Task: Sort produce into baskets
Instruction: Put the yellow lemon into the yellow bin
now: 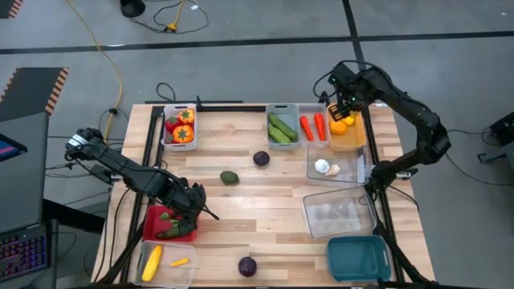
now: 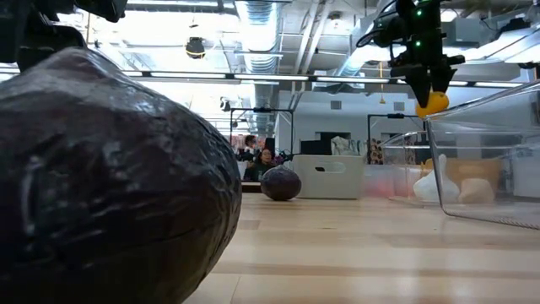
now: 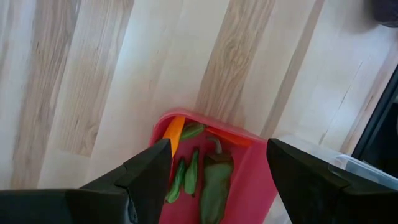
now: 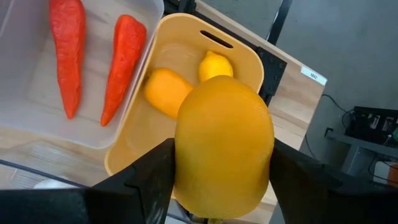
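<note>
The right gripper [image 4: 217, 186] hangs above the orange-yellow basket [image 1: 348, 136], jaws clamped on a yellow lemon [image 4: 224, 146]. Well apart from that basket, the left gripper [image 3: 214, 180] hovers over the red basket [image 3: 252, 180], jaws parted and holding nothing

High cam looks straight down on table [image 1: 265, 193]; low cam sits at tabletop level, close behind purple round [image 2: 101, 177]; both share it.

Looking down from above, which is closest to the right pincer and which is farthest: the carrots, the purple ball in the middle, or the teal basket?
From the right pincer:
1. Carrots, in the next bin.
2. Purple ball, mid-table.
3. Teal basket, near corner on the right arm's side.
</note>
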Controlling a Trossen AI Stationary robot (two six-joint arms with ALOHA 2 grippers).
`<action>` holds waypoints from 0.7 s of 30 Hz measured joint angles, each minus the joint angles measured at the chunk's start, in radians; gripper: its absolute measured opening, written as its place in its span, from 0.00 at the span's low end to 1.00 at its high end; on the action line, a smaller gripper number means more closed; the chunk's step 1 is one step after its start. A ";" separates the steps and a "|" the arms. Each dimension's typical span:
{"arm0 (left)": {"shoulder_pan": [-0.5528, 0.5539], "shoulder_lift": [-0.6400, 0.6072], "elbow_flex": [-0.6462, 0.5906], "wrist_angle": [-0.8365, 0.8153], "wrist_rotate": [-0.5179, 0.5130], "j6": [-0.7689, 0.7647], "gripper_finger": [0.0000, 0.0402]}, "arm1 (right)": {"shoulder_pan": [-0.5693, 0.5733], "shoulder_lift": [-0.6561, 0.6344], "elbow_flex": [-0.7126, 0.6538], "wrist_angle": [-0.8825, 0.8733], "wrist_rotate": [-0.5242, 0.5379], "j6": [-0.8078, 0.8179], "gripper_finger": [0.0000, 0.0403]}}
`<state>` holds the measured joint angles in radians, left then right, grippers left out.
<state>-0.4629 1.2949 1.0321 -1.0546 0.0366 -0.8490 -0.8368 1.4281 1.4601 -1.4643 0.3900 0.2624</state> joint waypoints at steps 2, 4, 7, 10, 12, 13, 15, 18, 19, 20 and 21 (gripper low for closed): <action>0.000 0.000 0.000 0.000 0.000 0.000 0.62 | -0.004 0.000 0.000 0.000 0.000 0.000 0.65; 0.000 0.000 0.000 0.000 0.000 0.000 0.62 | -0.004 0.000 0.000 0.000 0.000 0.002 0.65; 0.000 0.000 0.000 0.000 -0.001 0.000 0.62 | -0.004 0.000 0.000 0.001 0.000 0.002 0.65; 0.000 0.000 0.000 0.000 -0.029 0.001 0.62 | -0.004 0.000 0.000 0.006 0.001 0.001 0.65; 0.000 0.000 0.000 0.000 -0.051 0.001 0.62 | -0.004 0.000 0.000 0.006 0.001 0.001 0.65; 0.000 0.000 0.000 0.000 -0.058 0.001 0.62 | -0.004 0.000 0.000 0.006 0.001 0.001 0.65; 0.000 0.000 0.000 0.002 -0.076 0.001 0.62 | -0.002 0.000 0.000 0.006 0.001 0.001 0.65; 0.000 0.000 0.000 0.017 -0.095 0.000 0.62 | 0.008 0.000 0.000 0.006 0.001 0.001 0.65; 0.000 0.000 0.000 0.025 -0.100 0.001 0.62 | 0.012 0.000 0.000 0.006 0.001 0.001 0.65; 0.000 0.000 0.000 0.032 -0.105 0.000 0.62 | 0.016 0.000 0.000 0.006 0.000 0.001 0.65; 0.000 0.000 0.000 0.037 -0.106 0.001 0.62 | 0.021 0.000 0.000 0.006 0.000 0.001 0.65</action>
<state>-0.4629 1.2949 1.0321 -1.0179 -0.0699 -0.8482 -0.8156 1.4281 1.4601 -1.4578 0.3904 0.2630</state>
